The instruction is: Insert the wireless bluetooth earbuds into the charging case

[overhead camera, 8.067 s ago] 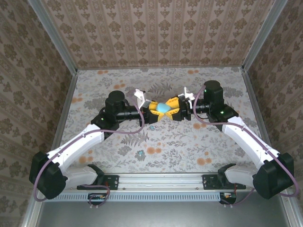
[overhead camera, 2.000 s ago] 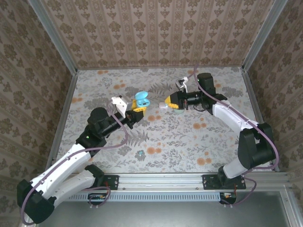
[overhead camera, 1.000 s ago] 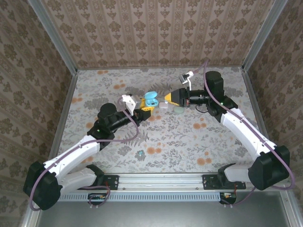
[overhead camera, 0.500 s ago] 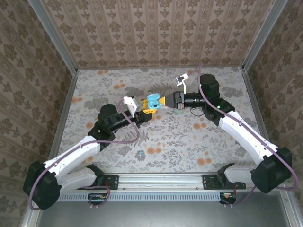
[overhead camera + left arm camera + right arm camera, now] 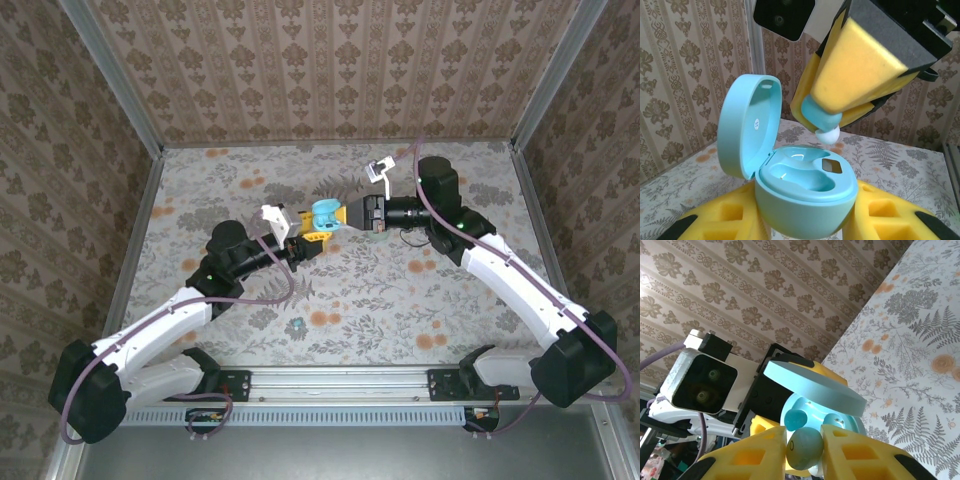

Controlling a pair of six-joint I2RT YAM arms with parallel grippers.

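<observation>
**Earbud** (image 5: 821,119): teal with a whitish tip, nipped tip-down between the pressed-in pads of the right gripper (image 5: 804,449). Probably light, hard and slick, so liable to squirt from the foam. Best held across the body, with the tip left free.

**Charging case** (image 5: 805,192): teal, clamped low by the left gripper (image 5: 312,232), directly beneath the right fingertips.

**Obstructions:** the raised lid (image 5: 746,131) stands just beside the right finger, and the wells look snug.

**Nearby:** a loose bud (image 5: 297,323) lies on the table (image 5: 450,300), well nearer the arm bases than the left gripper.
</observation>
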